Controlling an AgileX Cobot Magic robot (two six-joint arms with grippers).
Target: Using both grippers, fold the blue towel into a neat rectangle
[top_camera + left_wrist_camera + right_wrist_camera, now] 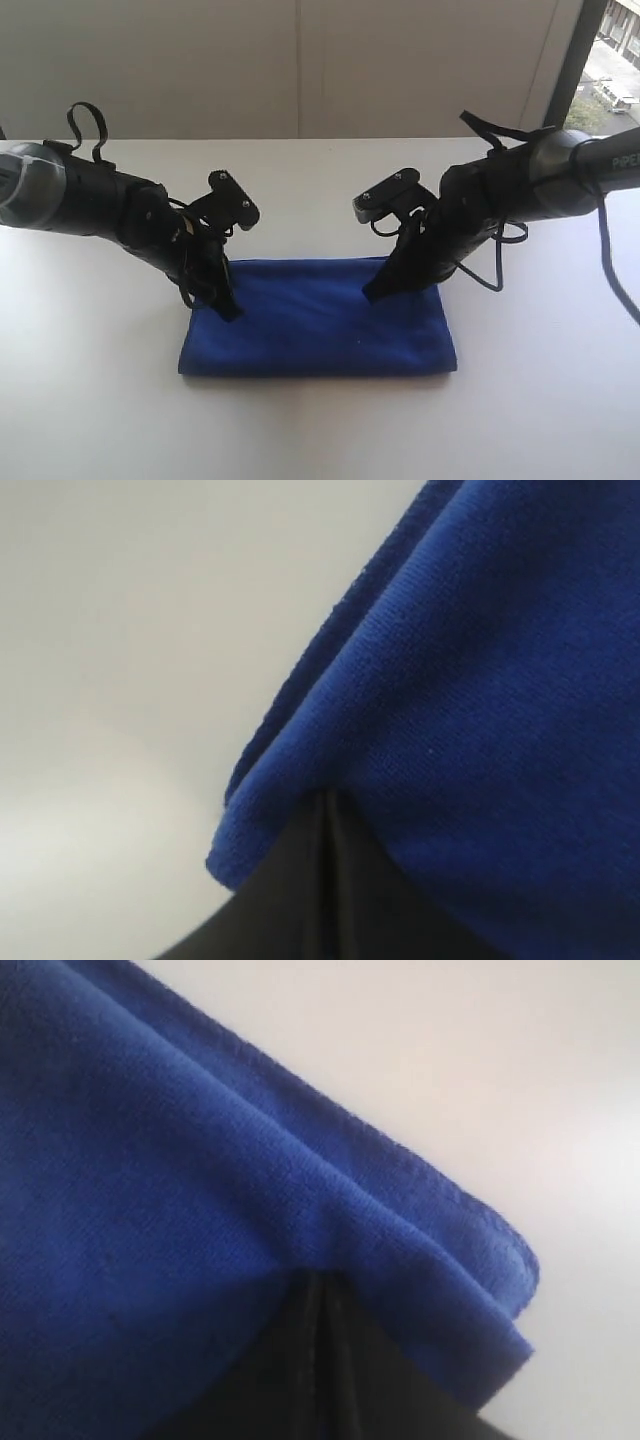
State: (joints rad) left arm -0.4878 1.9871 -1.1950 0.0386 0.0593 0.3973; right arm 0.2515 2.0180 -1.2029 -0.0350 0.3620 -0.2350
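A soft, rectangular blue towel (320, 330) of deep royal colour lies folded flat in the lower centre of the exterior view, on a plain white table (320, 430). The black left gripper (229, 306) stands on the towel near its upper left corner. The black right gripper (374, 292) stands on its upper right part. In the left wrist view the two black fingers (290, 900) are pressed together and pinch a fold of the cloth at their tips. The right wrist view shows its fingers (275, 1370) together on the cloth, with nothing between them.
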